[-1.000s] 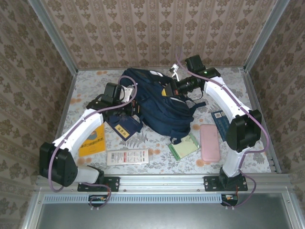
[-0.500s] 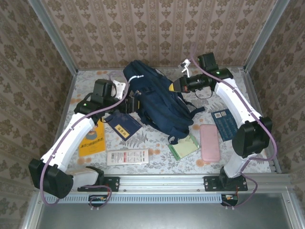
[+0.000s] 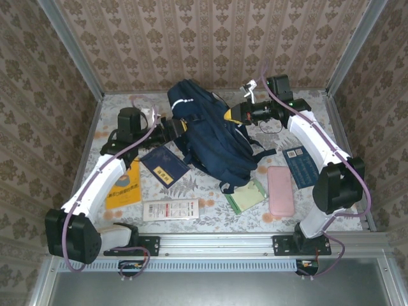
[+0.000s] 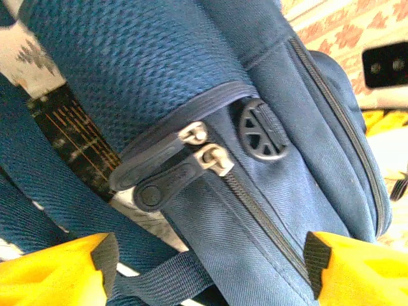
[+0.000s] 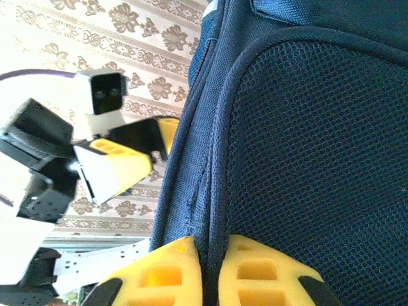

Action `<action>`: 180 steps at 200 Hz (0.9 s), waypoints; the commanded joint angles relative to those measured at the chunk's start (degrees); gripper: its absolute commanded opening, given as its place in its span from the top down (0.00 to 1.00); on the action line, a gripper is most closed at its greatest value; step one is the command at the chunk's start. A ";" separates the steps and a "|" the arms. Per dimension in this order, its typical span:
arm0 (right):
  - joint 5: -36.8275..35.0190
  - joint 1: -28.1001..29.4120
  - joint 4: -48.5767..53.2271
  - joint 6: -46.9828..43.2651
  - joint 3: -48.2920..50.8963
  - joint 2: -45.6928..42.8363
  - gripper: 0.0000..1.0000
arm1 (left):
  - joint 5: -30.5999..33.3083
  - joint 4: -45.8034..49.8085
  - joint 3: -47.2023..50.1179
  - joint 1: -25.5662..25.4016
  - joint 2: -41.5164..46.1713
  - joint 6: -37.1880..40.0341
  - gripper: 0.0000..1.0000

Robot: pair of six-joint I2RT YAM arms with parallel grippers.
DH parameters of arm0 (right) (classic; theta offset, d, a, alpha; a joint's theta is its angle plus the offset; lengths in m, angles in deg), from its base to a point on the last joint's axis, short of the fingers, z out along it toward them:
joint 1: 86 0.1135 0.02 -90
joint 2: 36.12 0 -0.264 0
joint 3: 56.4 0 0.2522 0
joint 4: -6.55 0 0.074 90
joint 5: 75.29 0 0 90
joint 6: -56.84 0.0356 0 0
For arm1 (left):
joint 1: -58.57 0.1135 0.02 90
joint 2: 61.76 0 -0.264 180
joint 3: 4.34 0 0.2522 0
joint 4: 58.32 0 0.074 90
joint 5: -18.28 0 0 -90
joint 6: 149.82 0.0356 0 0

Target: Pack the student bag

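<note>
The student bag (image 3: 213, 140), navy blue, lies at the middle of the table with its far end raised. My right gripper (image 3: 238, 113) is shut on a fold of the bag's mesh fabric (image 5: 299, 127) at its right edge; in the right wrist view the yellow fingers (image 5: 169, 274) pinch that seam. My left gripper (image 3: 169, 127) is at the bag's left side, open. In the left wrist view its fingertips (image 4: 105, 255) stand wide apart on either side of a zipper line, and two zipper pulls (image 4: 172, 175) lie just beyond them.
On the patterned tabletop lie a yellow book (image 3: 124, 185), a dark blue booklet (image 3: 164, 167), a white flat pack (image 3: 169, 209), a green notepad (image 3: 245, 196), a pink case (image 3: 280, 190) and a blue booklet (image 3: 298, 164). Wallpapered walls close three sides.
My left gripper has opened and let go of the bag, drawing back to the left. My right gripper has pulled its pinched edge up and back, so the bag stands taller.
</note>
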 commanded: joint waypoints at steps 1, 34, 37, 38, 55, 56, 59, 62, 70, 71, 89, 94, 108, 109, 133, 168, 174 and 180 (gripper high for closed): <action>7.35 -0.45 -11.69 3.84 0.09 -5.28 1.00 | -0.48 -12.28 3.72 1.52 1.30 -15.20 0.19; 7.47 -0.66 -14.97 6.27 1.41 -5.61 1.00 | 1.56 -19.62 7.91 2.44 2.32 -23.66 0.25; 7.59 -0.67 -15.18 6.43 1.46 -5.62 1.00 | 1.57 -20.23 8.10 2.57 2.27 -24.21 0.26; 7.62 -0.67 -15.26 6.55 1.48 -5.63 1.00 | 1.59 -20.45 8.12 2.60 2.22 -24.34 0.27; 7.84 -0.63 -16.39 7.38 1.79 -5.63 1.00 | 1.59 -23.55 8.82 2.93 1.24 -26.48 0.32; 7.83 -0.65 -16.44 7.37 1.82 -5.63 1.00 | 1.60 -23.78 8.91 2.95 1.22 -26.62 0.32; 7.89 -0.68 -16.48 7.48 1.79 -5.63 1.00 | 1.53 -24.58 9.04 2.97 0.94 -27.05 0.33; 7.91 -0.67 -16.59 7.46 1.79 -5.63 1.00 | 1.56 -25.45 9.24 3.04 0.80 -27.53 0.34; 8.08 -0.64 -16.68 7.63 1.79 -5.68 1.00 | 1.53 -27.44 9.60 3.06 0.27 -28.71 0.37; 8.08 -0.65 -16.67 7.63 1.78 -5.66 1.00 | 1.52 -27.61 9.61 3.06 0.21 -28.88 0.37; 8.09 -0.71 -16.85 7.79 1.80 -5.64 1.00 | 3.58 -29.68 9.66 3.06 -0.67 -30.29 0.43; 8.18 -0.67 -17.07 7.96 1.78 -5.68 1.00 | 3.63 -30.21 9.50 3.06 -0.92 -30.55 0.45; 8.17 -0.67 -17.18 8.19 1.77 -5.71 1.00 | 3.45 -30.98 9.15 2.98 -1.64 -31.11 0.47; 8.17 -0.67 -17.23 8.22 1.77 -5.72 1.00 | 3.45 -30.96 9.13 3.02 -1.67 -31.13 0.47; 8.27 -0.71 -17.54 8.52 1.77 -5.76 1.00 | 3.37 -31.53 8.84 2.89 -2.60 -31.51 0.48; 8.31 -0.67 -17.71 8.69 1.68 -5.73 1.00 | 4.02 -32.29 9.88 2.61 -3.00 -31.99 0.48; 8.40 -0.67 -17.86 8.76 1.85 -5.70 1.00 | 4.04 -32.67 10.03 2.39 -3.17 -32.11 0.49; 8.44 -0.67 -17.97 8.78 1.78 -5.64 1.00 | 4.07 -32.93 9.95 2.21 -3.34 -32.19 0.49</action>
